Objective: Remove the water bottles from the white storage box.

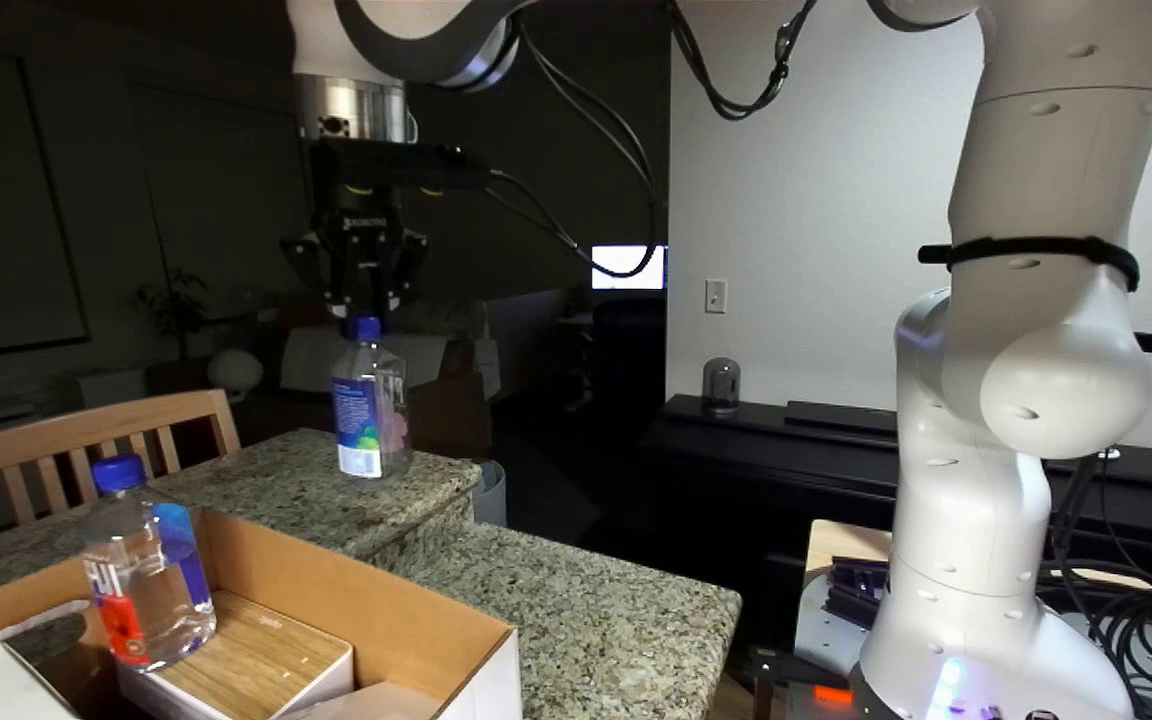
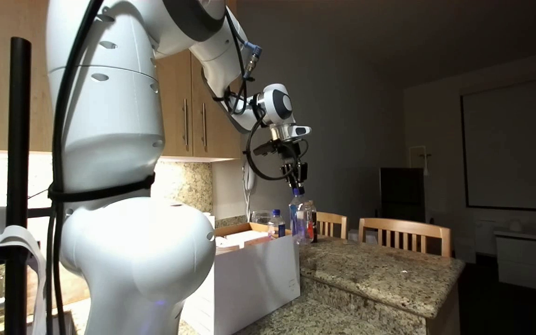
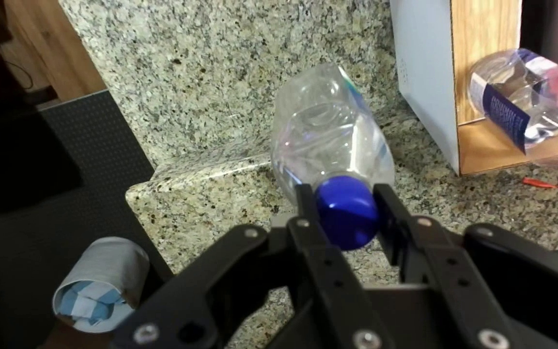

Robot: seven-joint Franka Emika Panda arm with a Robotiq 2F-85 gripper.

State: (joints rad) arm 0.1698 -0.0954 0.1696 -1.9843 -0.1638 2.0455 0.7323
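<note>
Held bottle (image 1: 371, 410): clear with a blue label, already outside the white storage box (image 2: 256, 274); it shows against the raised granite counter (image 1: 266, 478), and from where I stand I can't tell whether it hangs above the stone or touches it.
Gripper (image 3: 344, 196): pinching the blue cap (image 3: 347, 218) between its two fingers (image 3: 391, 213), the bottle's body below.
Boxed bottle (image 1: 146, 590): inside the white storage box, on a wood-grained package (image 1: 256, 655), a red patch on its side and its top above the rim (so the job isn't finished).
Likely weight: fairly heavy for its size if full, I'd guess, though I can't make out the water level.
Plastic walls: thin by the look of them, apt to dent and skid under a squeeze.
Best hold: the cap and neck, probably the stiffest part; being small and right at the top, it may let the bottle swing or twist.
Counter step (image 3: 206, 169): it runs behind the bottle in the wrist view, so setting down should call for a base wholly on one level.
Breakage: unlikely in plastic; a topple seems the greater worry.
</note>
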